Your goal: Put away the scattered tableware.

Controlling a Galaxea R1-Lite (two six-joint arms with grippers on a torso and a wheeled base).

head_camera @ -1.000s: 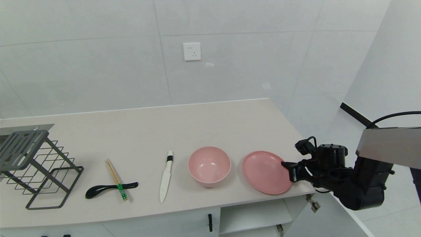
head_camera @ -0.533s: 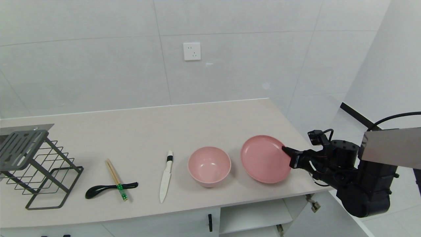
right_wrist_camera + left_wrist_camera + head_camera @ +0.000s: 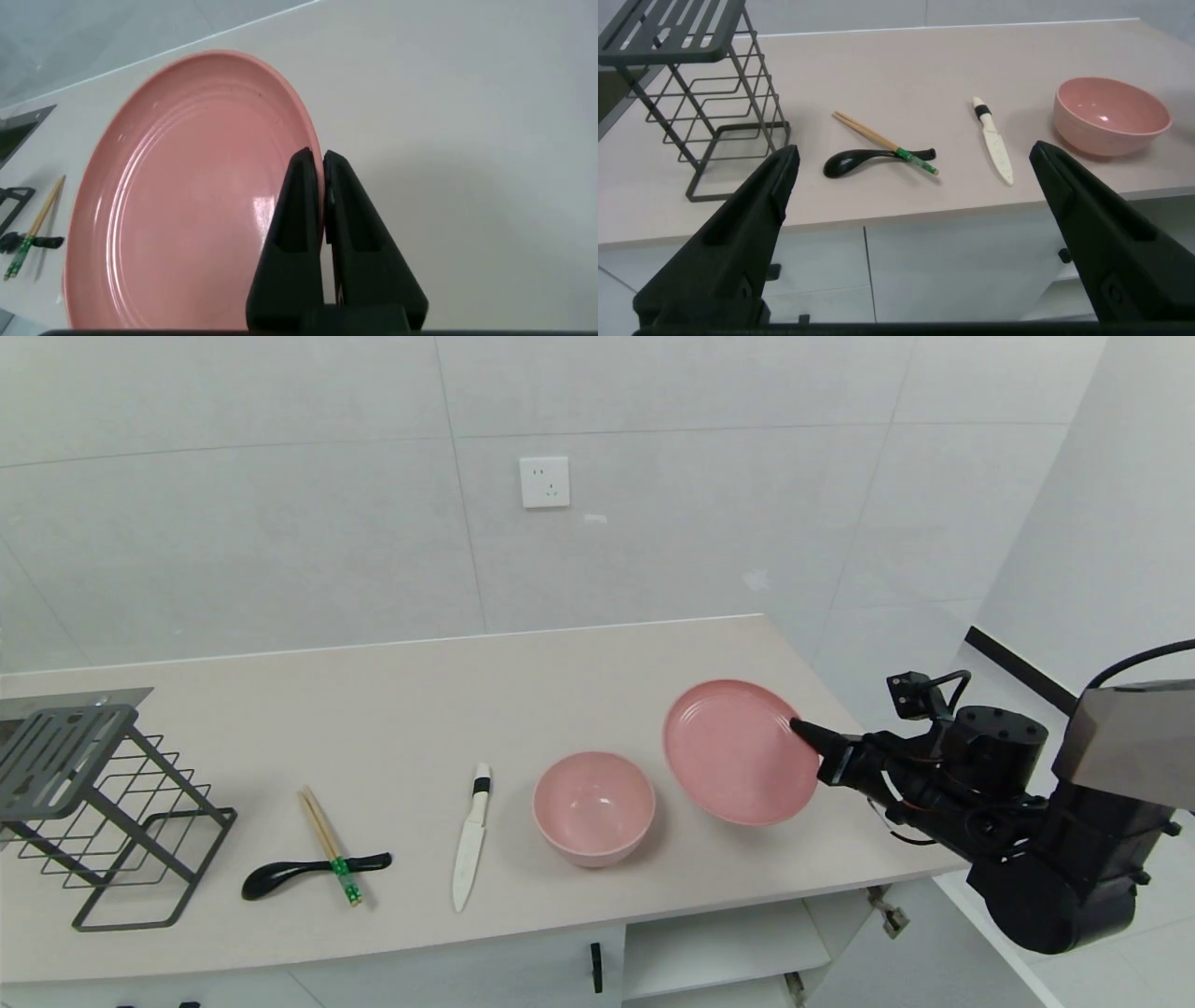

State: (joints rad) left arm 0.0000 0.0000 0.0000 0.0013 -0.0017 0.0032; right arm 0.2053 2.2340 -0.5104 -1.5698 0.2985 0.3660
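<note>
The smooth, pale beige bench (image 3: 420, 709) runs along a tiled wall. At its left end stands a dark grey wire rack (image 3: 93, 803) with a slatted top shelf.

Toward the right end, a round pink plate (image 3: 733, 751) with faint concentric rings is held tilted over the bench. Its face is turned up and toward the bowl. The right claw (image 3: 805, 733) pinches its right rim between 2 narrow black fingers (image 3: 299, 215). Whether its low edge touches the bench cannot be told.

Just left of it sits a deep, matte pink bowl (image 3: 594, 807), upright.

The left claw (image 3: 913, 154) hangs spread wide off the bench's front edge.

A cream knife (image 3: 471, 840) with 1 black band lies front to back, tip toward the front edge.

A pair of wooden chopsticks (image 3: 327, 840), joined by a green band, lies diagonally across the handle of a glossy black spoon (image 3: 280, 875). The spoon's long axis runs along the bench, scoop to the left.
</note>
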